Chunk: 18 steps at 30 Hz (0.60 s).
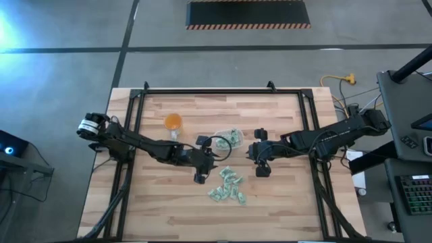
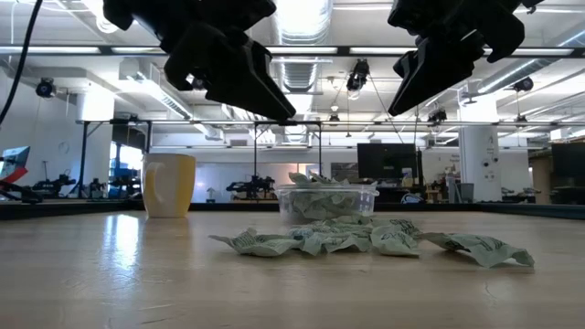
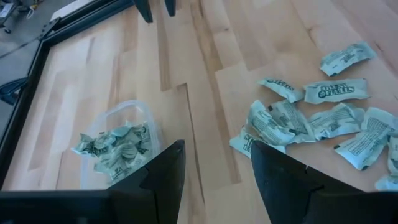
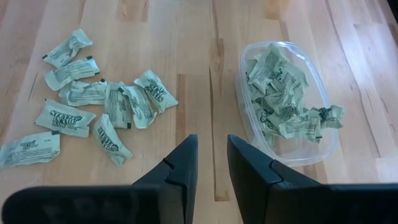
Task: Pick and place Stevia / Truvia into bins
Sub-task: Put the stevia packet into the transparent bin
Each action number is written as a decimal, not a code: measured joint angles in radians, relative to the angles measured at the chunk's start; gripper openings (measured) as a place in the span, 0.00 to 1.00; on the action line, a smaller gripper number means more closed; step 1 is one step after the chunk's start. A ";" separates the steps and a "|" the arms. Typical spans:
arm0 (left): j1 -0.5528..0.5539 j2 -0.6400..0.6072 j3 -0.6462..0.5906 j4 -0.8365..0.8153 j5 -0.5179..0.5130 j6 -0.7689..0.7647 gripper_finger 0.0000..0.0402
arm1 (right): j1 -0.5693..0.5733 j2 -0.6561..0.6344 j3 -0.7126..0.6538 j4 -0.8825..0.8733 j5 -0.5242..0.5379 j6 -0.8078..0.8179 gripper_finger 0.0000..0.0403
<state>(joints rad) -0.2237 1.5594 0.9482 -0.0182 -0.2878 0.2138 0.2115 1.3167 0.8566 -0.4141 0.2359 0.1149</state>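
High view: left gripper and right gripper hover apart over the surface, clear tub between them, loose packets just below; low view: both hang above the pile; wrist views: both grippers parted, empty, bare wood between fingers.

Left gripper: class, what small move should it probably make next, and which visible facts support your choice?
Probably lower the left gripper onto the nearest loose packet in the pile. Its fingers stand open with nothing between them, above bare wood between the clear tub and the pile, and many packets lie outside the tub.
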 joint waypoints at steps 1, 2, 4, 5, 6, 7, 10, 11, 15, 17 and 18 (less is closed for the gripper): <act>0.000 0.001 0.000 0.000 0.000 0.000 0.42 | 0.000 0.000 0.000 0.000 0.000 0.000 0.19; 0.000 0.001 0.000 0.000 0.000 0.000 0.42 | 0.000 0.000 0.000 0.000 0.000 -0.001 0.20; 0.000 0.001 0.000 0.000 0.000 -0.001 0.42 | 0.000 0.000 0.000 0.000 0.000 0.007 0.20; -0.001 0.001 0.000 0.000 0.000 -0.002 0.42 | 0.000 0.000 0.000 0.000 0.000 0.019 0.21; -0.002 0.001 0.000 0.000 0.000 -0.002 0.42 | 0.000 0.000 -0.001 0.001 -0.001 0.037 0.21; -0.003 0.001 -0.001 -0.001 0.001 -0.002 0.42 | 0.000 0.000 -0.003 0.002 -0.006 0.057 0.21; -0.007 0.001 -0.004 -0.002 0.003 -0.002 0.42 | 0.000 0.000 -0.016 0.001 -0.014 0.099 0.22; -0.008 0.001 -0.004 -0.003 0.004 -0.002 0.42 | 0.000 0.000 -0.020 0.002 -0.023 0.100 0.21; -0.015 0.001 -0.002 -0.025 0.006 -0.002 0.42 | 0.000 0.000 -0.042 0.002 -0.037 0.103 0.20; -0.016 0.001 -0.002 -0.022 0.006 -0.002 0.42 | 0.000 0.000 -0.049 0.002 -0.037 0.103 0.19; -0.015 0.001 -0.002 -0.022 0.006 -0.002 0.42 | 0.000 0.000 -0.052 0.003 -0.036 0.103 0.18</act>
<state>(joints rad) -0.2392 1.5608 0.9459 -0.0399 -0.2813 0.2123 0.2115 1.3167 0.8050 -0.4108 0.1997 0.2180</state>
